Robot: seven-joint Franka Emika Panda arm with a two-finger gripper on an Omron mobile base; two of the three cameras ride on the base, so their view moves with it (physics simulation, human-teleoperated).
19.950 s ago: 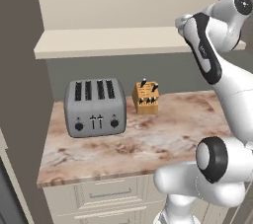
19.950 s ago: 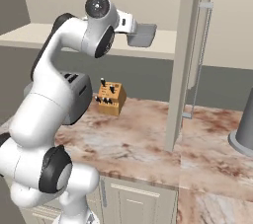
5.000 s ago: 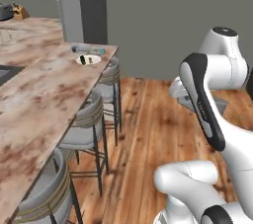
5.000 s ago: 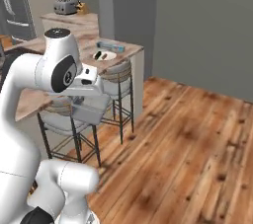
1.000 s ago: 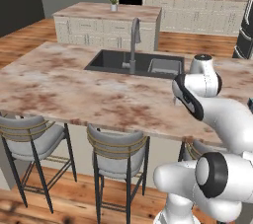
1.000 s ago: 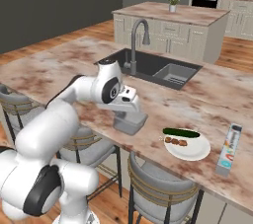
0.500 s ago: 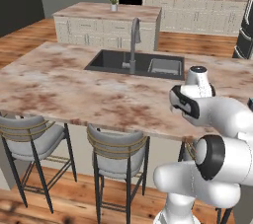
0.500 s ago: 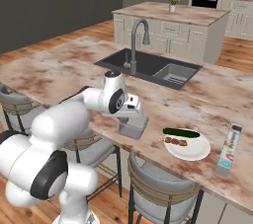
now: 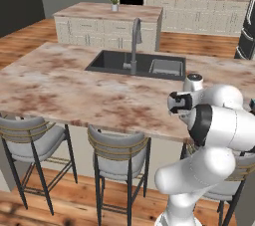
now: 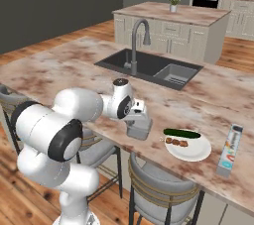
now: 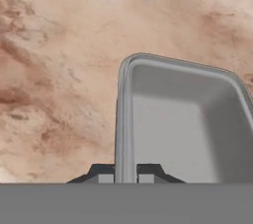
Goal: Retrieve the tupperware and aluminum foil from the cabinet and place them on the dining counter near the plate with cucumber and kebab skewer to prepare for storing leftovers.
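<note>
Gripper (image 11: 125, 172) lowered – grey rectangular tupperware (image 11: 183, 119) pinched, marbled dining counter (image 11: 59, 70).

No words or numbers can be read on anything here. The aluminum foil (image 10: 229, 150) box lies on the surface (image 10: 74, 65), well off to one side of the jaws, past the plate (image 10: 188, 148). It has dark letters on it, but they are too small and blurry to make out.
</note>
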